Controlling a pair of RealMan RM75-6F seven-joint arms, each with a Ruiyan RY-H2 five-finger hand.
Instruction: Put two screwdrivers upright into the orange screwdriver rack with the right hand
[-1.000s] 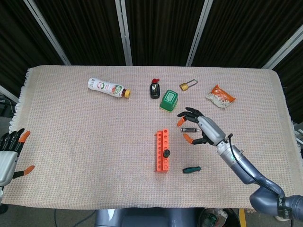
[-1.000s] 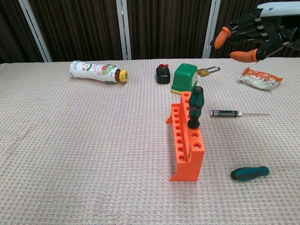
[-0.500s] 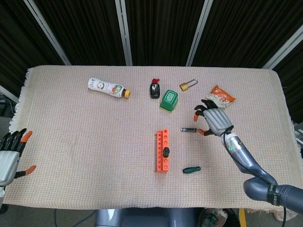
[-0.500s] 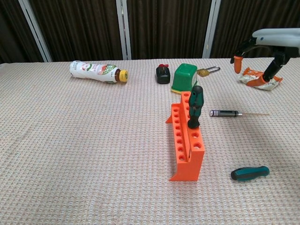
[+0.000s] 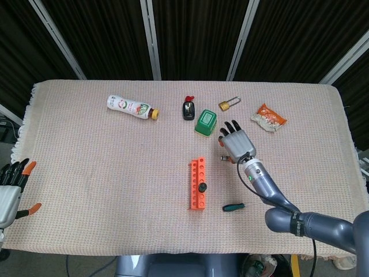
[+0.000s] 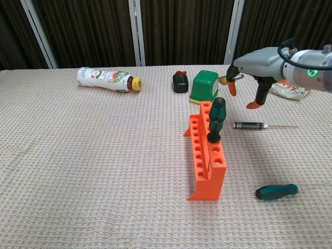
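Slim metal-shafted screwdriver lying just below right hand, fingers spread and empty, ribbed orange plastic rack nearby

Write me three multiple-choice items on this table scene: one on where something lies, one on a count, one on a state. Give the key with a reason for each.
1. Where does the green-handled screwdriver lie?
A. On the cloth right of the orange rack
B. Inside the green tub
C. Beside the bottle

2. How many screwdrivers stand upright in the rack?
A. None
B. One
C. Two

3. What is the right hand doing?
A. Gripping the padlock
B. Holding a screwdriver
C. Hovering empty above the slim black screwdriver

Key: 1 A, it lies flat near the rack's near end. 2 B, only the dark-handled screwdriver stands in a hole. 3 C, its fingers are apart and hold nothing.
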